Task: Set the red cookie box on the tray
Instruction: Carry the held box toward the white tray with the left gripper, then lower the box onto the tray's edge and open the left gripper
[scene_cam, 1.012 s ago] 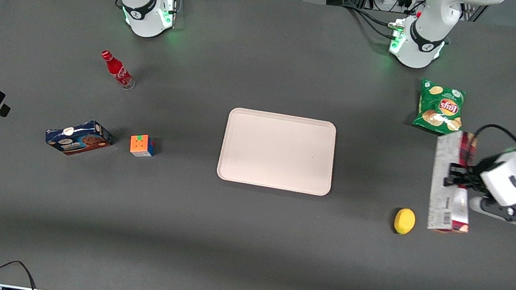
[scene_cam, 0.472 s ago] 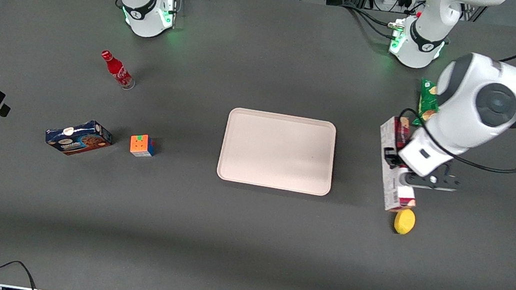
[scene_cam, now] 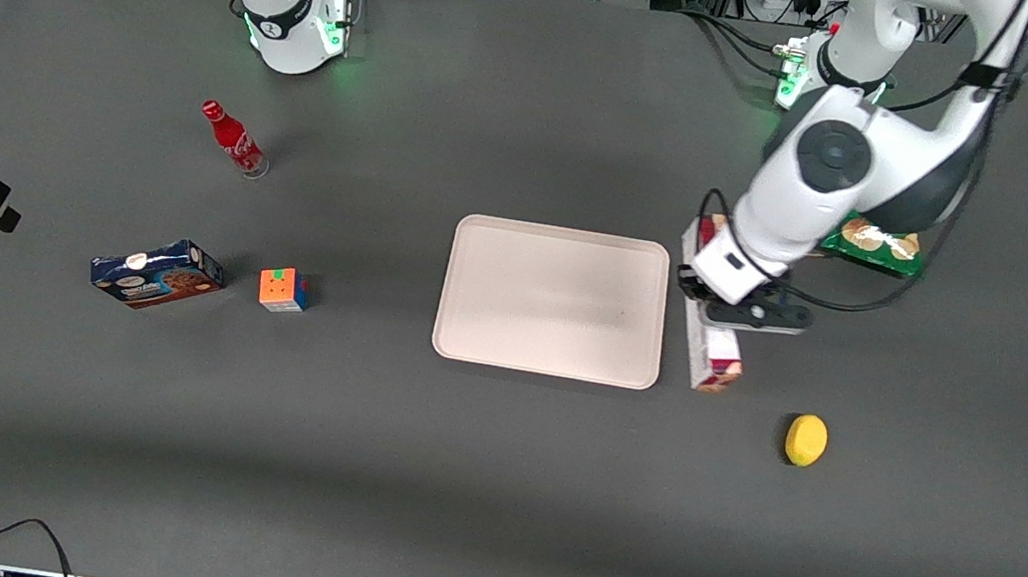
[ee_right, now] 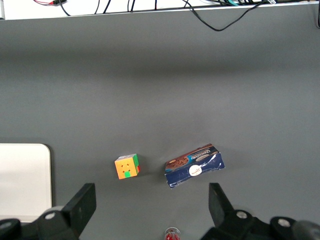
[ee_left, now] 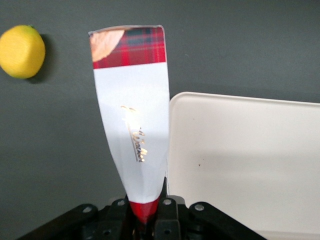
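Lemon [scene_cam: 805,440] nearest the front camera. Red cookie box [scene_cam: 713,349] held lengthwise above the table, just beside the tray [scene_cam: 553,300] edge toward the working arm's end, not yet on it. Gripper [ee_left: 146,212] pinches the box's middle; chip bag [scene_cam: 868,240] farther still

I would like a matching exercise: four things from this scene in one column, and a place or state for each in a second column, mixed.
Things:
1. red cookie box
2. tray
3. lemon
4. blue cookie box

Places or states:
a. lies beside the puzzle cube
b. held in the gripper, just beside the tray's edge
c. flat on the table, nothing on it
d. alone on the table, nearer the front camera than the chips bag

Pairs: 1-b, 2-c, 3-d, 4-a
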Tool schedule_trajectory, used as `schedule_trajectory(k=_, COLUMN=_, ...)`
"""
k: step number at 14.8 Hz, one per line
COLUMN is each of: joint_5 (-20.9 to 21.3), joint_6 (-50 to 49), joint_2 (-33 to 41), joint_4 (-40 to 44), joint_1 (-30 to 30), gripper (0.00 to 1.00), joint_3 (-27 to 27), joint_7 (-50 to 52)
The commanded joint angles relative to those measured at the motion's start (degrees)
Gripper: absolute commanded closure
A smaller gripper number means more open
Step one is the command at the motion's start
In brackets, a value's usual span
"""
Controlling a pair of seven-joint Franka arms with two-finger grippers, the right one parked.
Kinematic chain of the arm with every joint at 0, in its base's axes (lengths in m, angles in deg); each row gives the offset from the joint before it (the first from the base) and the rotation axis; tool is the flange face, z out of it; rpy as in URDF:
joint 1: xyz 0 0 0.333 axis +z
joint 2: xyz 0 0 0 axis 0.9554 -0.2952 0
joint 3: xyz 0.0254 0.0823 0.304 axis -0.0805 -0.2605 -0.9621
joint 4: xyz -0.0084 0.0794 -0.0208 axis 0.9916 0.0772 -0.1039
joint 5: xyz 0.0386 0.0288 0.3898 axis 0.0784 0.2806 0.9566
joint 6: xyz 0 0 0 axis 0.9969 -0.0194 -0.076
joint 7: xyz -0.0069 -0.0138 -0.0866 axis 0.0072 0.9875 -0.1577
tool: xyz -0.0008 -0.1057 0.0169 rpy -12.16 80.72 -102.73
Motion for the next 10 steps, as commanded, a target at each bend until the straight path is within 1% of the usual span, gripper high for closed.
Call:
schedule_trajectory(k=1, joint_5=8.9, joint_6=5.3, joint_2=-4.5, joint_4=-1.5, joint_1=-3.9, gripper=1.0, joint_3=0.4, joint_7=11.8)
schedule_trajectory(k=3, joint_5=11.8, joint_6=8.5, joint_2=-7.7, joint_4=-1.5, joint_1=-5.2, gripper=1.0, joint_3=0.4, joint_7=15.3)
schedule_trajectory(k=5, joint_5=13.2, joint_6=11.1, joint_2=-10.4, joint_4=-1.5, joint_1=-6.3, gripper=1.0, joint_3=0.4, joint_7=17.6)
schedule_trajectory(k=7, joint_5=14.7, joint_6=11.6, joint_2=-11.6, joint_4=-1.5, joint_1=-6.7, gripper=1.0, joint_3=0.4, joint_7=18.2)
schedule_trajectory(k=10, joint_5=14.9, joint_6=12.1, joint_2=-13.1, joint_4=-1.5, joint_1=-6.9, gripper=1.0, joint_3=0.4, joint_7=18.3)
